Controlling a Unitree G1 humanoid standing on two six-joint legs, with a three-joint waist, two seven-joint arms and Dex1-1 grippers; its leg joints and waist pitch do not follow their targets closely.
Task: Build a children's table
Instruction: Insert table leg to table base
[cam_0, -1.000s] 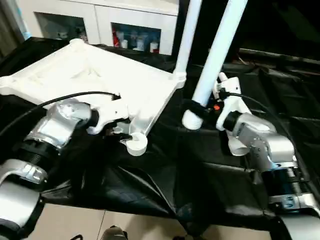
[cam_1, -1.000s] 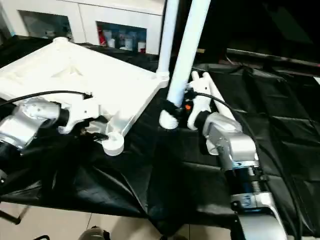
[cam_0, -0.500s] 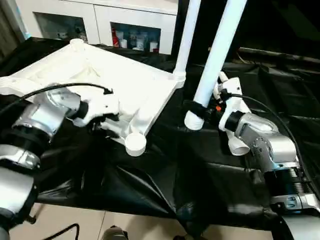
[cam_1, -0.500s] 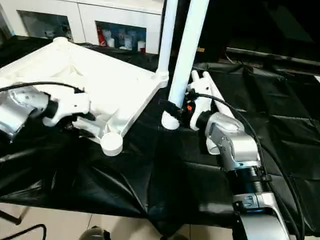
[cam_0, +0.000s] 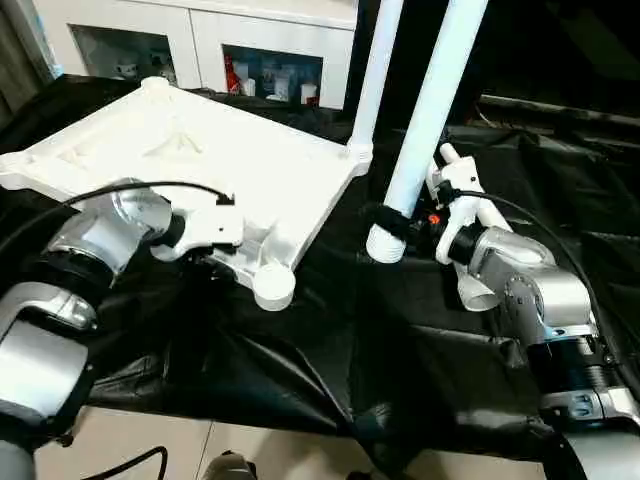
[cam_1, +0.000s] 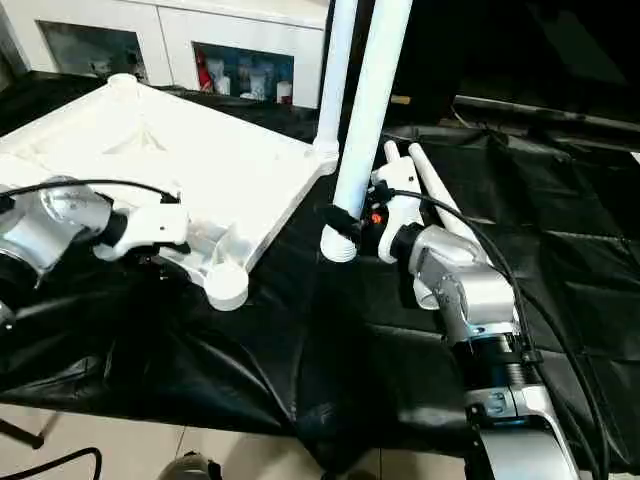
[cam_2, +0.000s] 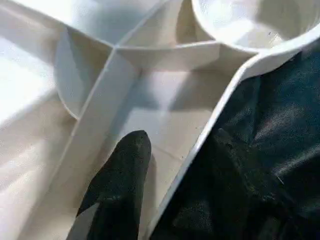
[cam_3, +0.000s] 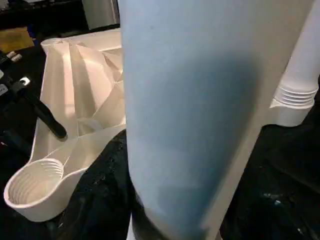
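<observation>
Tabletop (cam_0: 210, 160): white plastic square, ribbed underside up, lying on the black cloth (cam_0: 300, 350) over the table. Round sockets at its corners; the near corner socket (cam_0: 273, 288) is empty, threaded inside.

Mounted leg (cam_0: 377, 70): white tube, upright in the tabletop's far right corner socket.

Held leg (cam_0: 425, 120): white tube, upright with a slight tilt, its ribbed lower end (cam_0: 384, 245) just above the cloth, right of the near corner socket and apart from it.

Right tool (cam_0: 405, 222): black fingers pinching the held leg just above its lower end.

Left tool (cam_2: 172, 195): fingers astride the tabletop's edge wall beside the near corner socket, one finger (cam_2: 122, 190) inside on the ribbed face, the other outside; closing on the wall.

Spare leg (cam_1: 440, 195): lies on the cloth behind the right tool.

Cabinet (cam_0: 200, 45): white, glass-fronted, beyond the tabletop.
</observation>
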